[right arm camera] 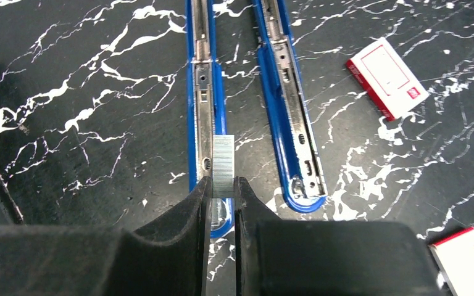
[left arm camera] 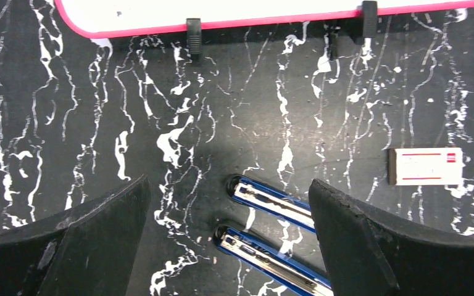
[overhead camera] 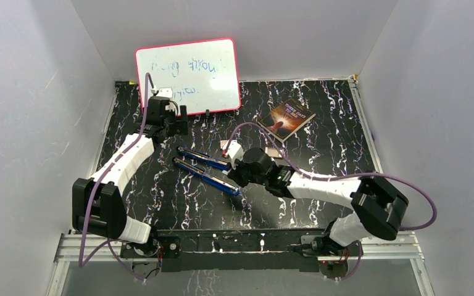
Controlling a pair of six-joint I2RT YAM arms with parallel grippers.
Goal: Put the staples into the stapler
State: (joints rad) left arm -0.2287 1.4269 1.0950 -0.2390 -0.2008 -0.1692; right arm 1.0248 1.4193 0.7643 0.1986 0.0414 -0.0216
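A short strip of staples is clamped at its near end between the narrowly closed fingers of the right gripper, and the rest of it projects forward from the fingertips. The strip is held lengthwise directly over the metal channel of one of two blue staplers, which lie opened flat side by side. This alignment is judged to let the strip be lowered straight into the channel. The two do not touch yet.

The left gripper is spread wide with nothing held. The far ends of the staplers lie below it, so it is presumably parked clear of the work.

A small white box with a red-framed label lies ahead and to the right of the right gripper, and its print cannot be read. Faint handwriting on the pink-edged whiteboard is illegible.
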